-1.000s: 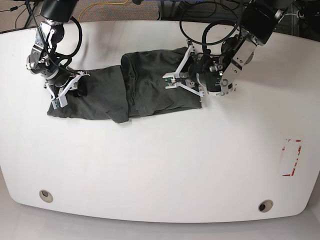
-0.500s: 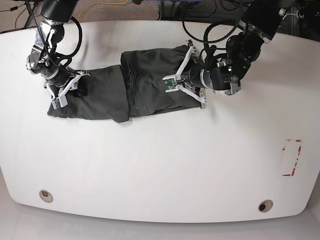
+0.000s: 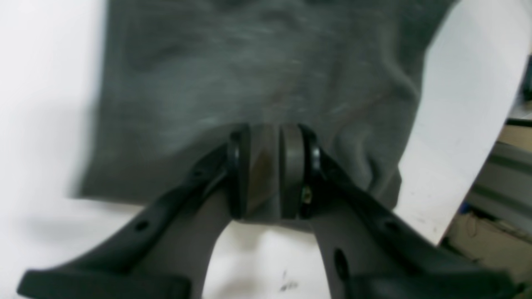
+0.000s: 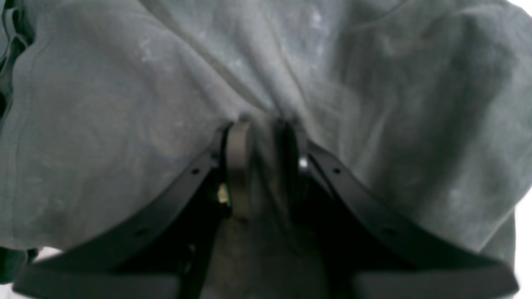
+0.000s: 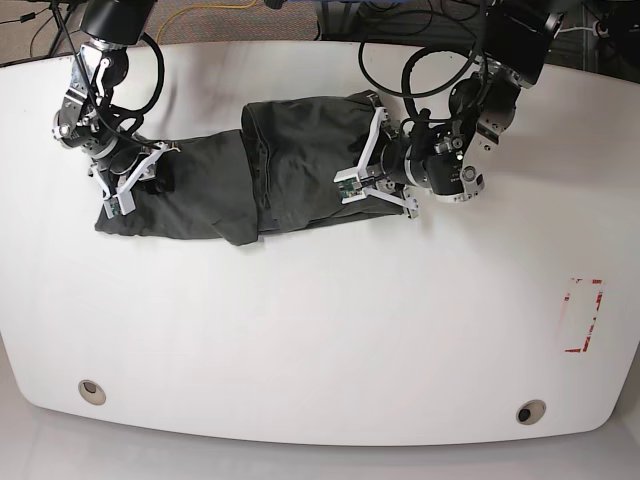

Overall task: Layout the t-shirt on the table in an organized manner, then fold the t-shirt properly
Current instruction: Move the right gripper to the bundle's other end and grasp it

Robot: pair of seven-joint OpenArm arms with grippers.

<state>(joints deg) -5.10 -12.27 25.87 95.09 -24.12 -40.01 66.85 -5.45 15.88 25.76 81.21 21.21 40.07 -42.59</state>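
Observation:
The dark grey t-shirt [image 5: 270, 170] lies bunched in a long band across the far half of the white table [image 5: 320, 330]. At the band's right end my left gripper [image 5: 365, 180] is shut on it. In the left wrist view the left gripper [image 3: 266, 170] has a fold of the t-shirt [image 3: 249, 74] pinched between its pads, close to the near edge of the cloth. My right gripper [image 5: 125, 190] is at the band's left end. The right wrist view shows the right gripper [image 4: 262, 166] shut on a ridge of the t-shirt [image 4: 124, 124], which fills that view.
Two round grommet holes [image 5: 91, 390] [image 5: 530, 411] sit near the table's front edge. A red-and-white sticker [image 5: 583, 315] is at the right. Cables and clutter lie beyond the far edge. The table edge [image 3: 469, 187] shows at the right of the left wrist view.
The left arm's wrist has swung and turned at the shirt's right end, still holding the cloth. The right arm and the shirt's left end have not moved.

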